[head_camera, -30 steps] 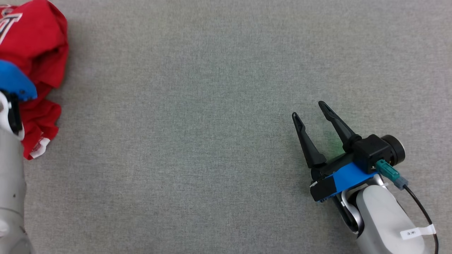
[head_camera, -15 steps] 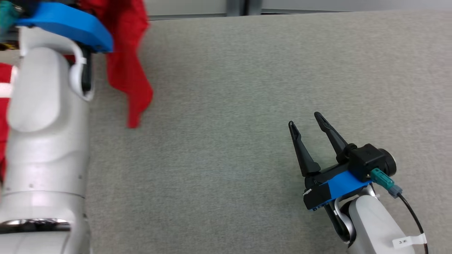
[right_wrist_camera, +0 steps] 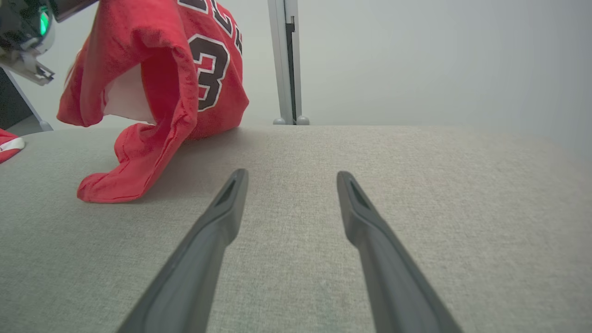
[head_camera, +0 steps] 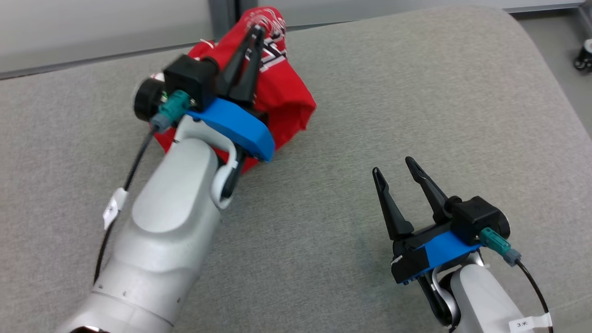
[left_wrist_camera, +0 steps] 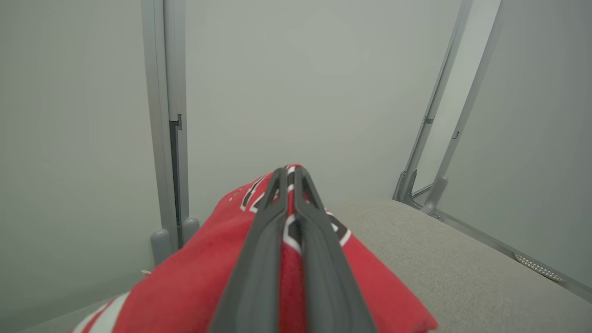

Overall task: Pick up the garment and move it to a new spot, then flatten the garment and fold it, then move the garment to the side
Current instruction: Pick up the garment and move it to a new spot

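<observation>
Left gripper (head_camera: pixel 255 32), upper middle of head view: fingers pinched together on a fold of the red jersey (head_camera: pixel 286 97). In the left wrist view, cloth shows in the thin slit between the closed fingers, gripper (left_wrist_camera: pixel 289 172) pointing up toward the back wall.

Jersey (right_wrist_camera: pixel 152 69) hangs bunched from that pinch, upper left of the right wrist view. Its lowest fold touches the grey padded table (right_wrist_camera: pixel 416 194); the rest is off the surface. Number print faces out, white inner side shows.

Right gripper (head_camera: pixel 392 165), lower right of head view: fingers spread wide, nothing between them, low over bare table, well apart from the jersey.

Small red-and-white scrap (right_wrist_camera: pixel 7 143) at far left edge of right wrist view; cannot tell if it belongs to the jersey.

Judgement: first step in hand, the carry to a new spot. Next move calls for lowering the bundle onto open table mid-frame and releasing it, then finding a hem or shoulder for each gripper to spread it flat.
</observation>
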You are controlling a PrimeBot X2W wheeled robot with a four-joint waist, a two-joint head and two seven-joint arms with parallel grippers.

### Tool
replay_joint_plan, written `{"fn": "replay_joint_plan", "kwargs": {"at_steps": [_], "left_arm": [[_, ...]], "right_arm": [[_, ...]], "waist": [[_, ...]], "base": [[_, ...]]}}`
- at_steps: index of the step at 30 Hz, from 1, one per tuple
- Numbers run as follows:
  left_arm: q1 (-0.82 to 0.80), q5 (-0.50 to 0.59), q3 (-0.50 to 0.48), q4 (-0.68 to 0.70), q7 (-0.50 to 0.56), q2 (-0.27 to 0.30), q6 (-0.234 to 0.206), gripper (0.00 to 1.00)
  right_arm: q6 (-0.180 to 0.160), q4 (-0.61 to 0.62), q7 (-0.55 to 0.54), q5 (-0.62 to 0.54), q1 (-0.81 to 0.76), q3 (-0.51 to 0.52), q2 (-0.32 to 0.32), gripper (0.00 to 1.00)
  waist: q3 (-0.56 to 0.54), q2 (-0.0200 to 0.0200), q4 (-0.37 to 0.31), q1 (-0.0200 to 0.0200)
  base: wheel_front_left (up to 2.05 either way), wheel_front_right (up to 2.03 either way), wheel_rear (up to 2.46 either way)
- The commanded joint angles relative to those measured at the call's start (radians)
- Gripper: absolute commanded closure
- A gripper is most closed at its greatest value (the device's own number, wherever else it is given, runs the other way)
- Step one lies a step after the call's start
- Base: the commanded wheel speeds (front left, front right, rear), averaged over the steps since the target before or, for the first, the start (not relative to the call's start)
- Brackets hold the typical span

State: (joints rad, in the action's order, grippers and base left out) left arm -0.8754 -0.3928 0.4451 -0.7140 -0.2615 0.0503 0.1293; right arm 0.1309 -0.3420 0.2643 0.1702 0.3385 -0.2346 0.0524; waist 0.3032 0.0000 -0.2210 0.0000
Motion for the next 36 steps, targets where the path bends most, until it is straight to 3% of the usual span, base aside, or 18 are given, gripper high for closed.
{"fn": "replay_joint_plan", "kwargs": {"at_steps": [1, 5, 6, 7, 8, 13, 18, 27, 32, 36], "left_arm": [[0.018, -0.031, 0.042, 0.013, -0.005, 0.001, -0.012, 1.0], [0.06, -0.07, 0.137, 0.029, -0.005, 0.002, -0.068, 1.0], [0.071, -0.07, 0.151, 0.03, -0.005, 0.002, -0.082, 0.7], [0.084, -0.07, 0.164, 0.025, -0.005, 0.002, -0.095, 0.47], [0.096, -0.067, 0.17, 0.021, -0.005, 0.002, -0.109, 0.0], [0.171, -0.048, 0.131, 0.002, -0.005, 0.003, -0.16, 0.0], [0.27, 0.027, 0.071, 0.042, -0.005, 0.055, -0.195, 0.0], [0.533, 0.108, -0.148, 0.212, -0.005, 0.093, -0.275, 0.0], [0.679, 0.156, -0.256, 0.296, -0.004, 0.064, -0.287, 0.0], [0.771, 0.189, -0.303, 0.339, -0.004, 0.035, -0.269, 0.0]], "right_arm": [[0.0, 0.0, 0.0, 0.014, -0.019, -0.004, -0.001, 0.0], [0.0, 0.005, 0.0, 0.029, -0.025, -0.002, -0.001, 0.0], [0.0, 0.005, 0.0, 0.03, -0.031, 0.001, -0.002, 0.0], [0.0, 0.006, 0.0, 0.031, -0.035, 0.004, -0.001, 0.0], [0.0, 0.007, 0.0, 0.031, -0.038, 0.008, -0.001, 0.0], [0.0, 0.011, 0.0, 0.03, -0.049, 0.027, -0.002, 0.0], [0.0, 0.012, 0.0, 0.02, -0.061, 0.046, -0.001, 0.0], [0.0, -0.001, 0.0, -0.001, -0.102, 0.086, 0.0, 0.0], [0.0, -0.014, 0.0, -0.011, -0.131, 0.098, -0.001, 0.0], [0.0, -0.018, 0.0, -0.015, -0.152, 0.105, 0.0, 0.0]], "waist": [[-0.017, 0.0, -0.028, 0.0], [-0.025, 0.0, -0.048, 0.0], [-0.027, 0.0, -0.049, 0.0], [-0.029, 0.0, -0.049, 0.0], [-0.032, 0.0, -0.046, 0.0], [-0.047, 0.0, -0.013, 0.0], [-0.071, 0.0, 0.033, 0.0], [-0.144, 0.0, 0.111, 0.0], [-0.187, 0.0, 0.136, 0.0], [-0.21, 0.0, 0.145, 0.0]], "base": [[0.0, 0.0, 0.0], [0.0, 0.0, 0.0], [0.0, 0.0, 0.0], [0.0, 0.0, 0.0], [0.0, 0.0, 0.0], [0.0, 0.0, 0.0], [0.0, 0.0, 0.0], [0.0, 0.0, 0.0], [0.0, 0.0, 0.0], [0.0, 0.0, 0.0]]}}
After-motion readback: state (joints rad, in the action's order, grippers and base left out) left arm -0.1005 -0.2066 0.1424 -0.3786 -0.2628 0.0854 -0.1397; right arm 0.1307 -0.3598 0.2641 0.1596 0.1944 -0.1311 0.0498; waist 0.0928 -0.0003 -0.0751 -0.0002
